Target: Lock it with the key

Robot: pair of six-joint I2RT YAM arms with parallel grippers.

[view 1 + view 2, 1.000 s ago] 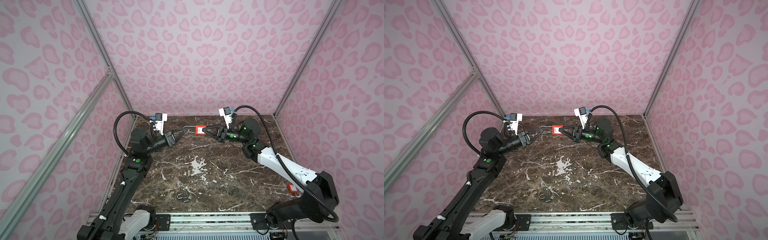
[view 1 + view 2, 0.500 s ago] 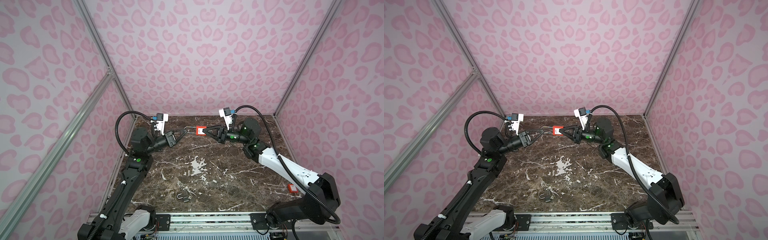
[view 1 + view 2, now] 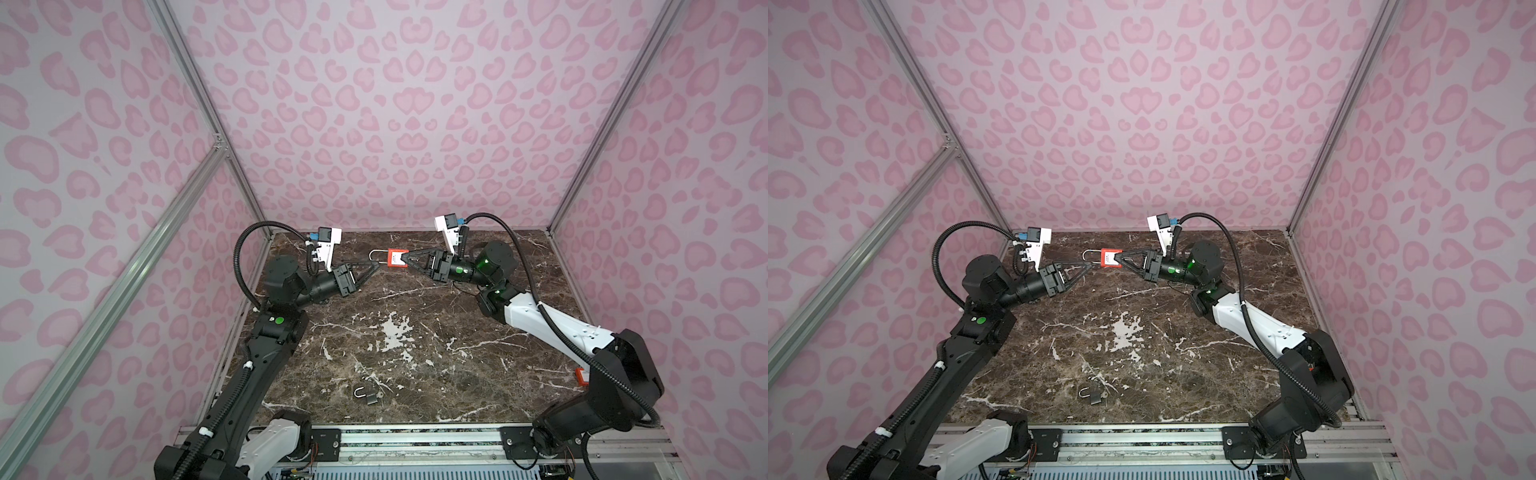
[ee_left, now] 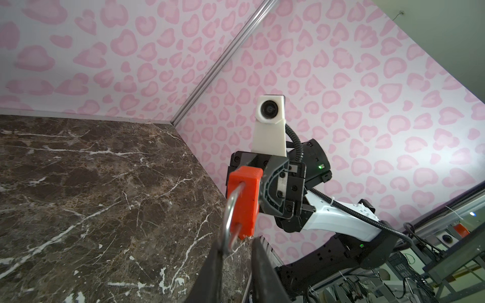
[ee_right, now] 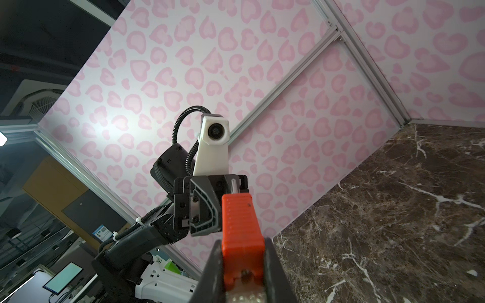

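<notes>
A red padlock (image 3: 395, 258) with a silver shackle (image 3: 376, 255) hangs above the back of the marble table in both top views. My right gripper (image 3: 405, 261) is shut on its body, and in the right wrist view the red body (image 5: 241, 223) fills the gap between the jaws. My left gripper (image 4: 236, 245) is open at the shackle (image 4: 229, 217), which rests against one finger with a gap to the other. Both shackle legs reach the body (image 4: 242, 199). The key is out of view.
A small dark padlock (image 3: 368, 395) with a silver shackle lies on the marble table (image 3: 415, 332) near the front edge. A small red object (image 3: 582, 375) shows behind the right arm. Pink patterned walls close in the back and both sides.
My left gripper, shut on the shackle before, has parted its jaws. My right arm has shifted a little at the elbow; neither my left arm nor the padlock has visibly shifted.
</notes>
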